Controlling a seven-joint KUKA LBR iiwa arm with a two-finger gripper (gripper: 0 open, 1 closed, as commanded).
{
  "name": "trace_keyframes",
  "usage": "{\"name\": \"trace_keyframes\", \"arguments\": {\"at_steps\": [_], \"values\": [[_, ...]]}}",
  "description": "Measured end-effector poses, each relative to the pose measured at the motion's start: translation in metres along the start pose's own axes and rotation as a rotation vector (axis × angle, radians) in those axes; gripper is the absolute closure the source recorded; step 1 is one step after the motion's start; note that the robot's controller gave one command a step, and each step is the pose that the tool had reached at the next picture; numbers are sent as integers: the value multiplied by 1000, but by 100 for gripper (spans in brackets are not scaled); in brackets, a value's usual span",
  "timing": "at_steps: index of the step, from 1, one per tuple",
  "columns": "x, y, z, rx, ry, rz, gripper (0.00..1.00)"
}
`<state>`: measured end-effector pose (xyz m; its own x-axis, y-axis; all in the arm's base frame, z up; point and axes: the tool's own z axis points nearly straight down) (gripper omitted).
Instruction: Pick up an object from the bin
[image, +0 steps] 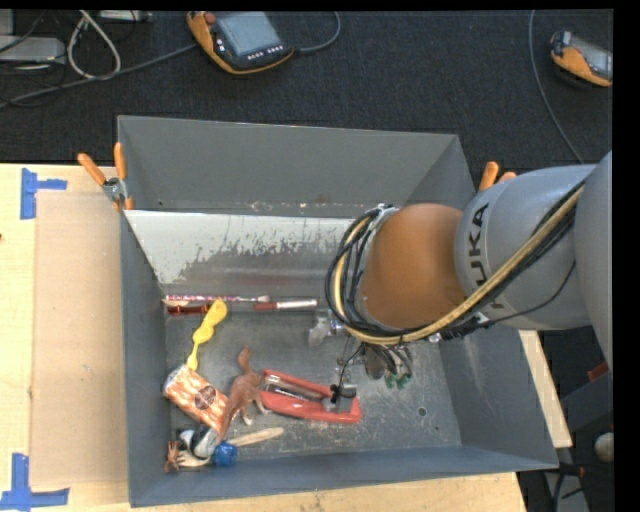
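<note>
Lower middle of the frame, on the floor of the bin (290, 170) — a red two-armed tool (305, 409), lying flat, its long arms pointing left and its joined end to the right. Directly over that right end, the gripper (342, 392), low in the bin, with a thin dark part reaching down to the red plastic and seemingly touching it. Whether open or closed on the tool cannot be told; too much is hidden beneath the orange cover (410, 265) and the loop of black cables round it.

Just left of the tool and touching its arms, a brown toy animal (240, 390), stretched up and down in the frame. Further left, beside the animal, a crumpled copper-coloured wrapper (195, 395). Above these, a yellow soft-looking piece (208, 328), slanted, its upper end near a red and silver rod (230, 303) lying along the foot of the back wall. Below the animal, a pale wooden stick (250, 436). At the lower left corner, a small blue ball (224, 455) next to a little heap of dark and white bits (190, 447).

Coming in from the right of the frame — the grey arm (540, 250), large, above the bin's right wall.
</note>
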<state>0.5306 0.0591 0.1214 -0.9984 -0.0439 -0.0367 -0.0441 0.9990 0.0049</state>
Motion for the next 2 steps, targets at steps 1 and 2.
{"name": "trace_keyframes", "arguments": {"at_steps": [1,2], "values": [[14,7,-52,0,-3,-48,0],[16,0,14,0,-1,24,0]]}}
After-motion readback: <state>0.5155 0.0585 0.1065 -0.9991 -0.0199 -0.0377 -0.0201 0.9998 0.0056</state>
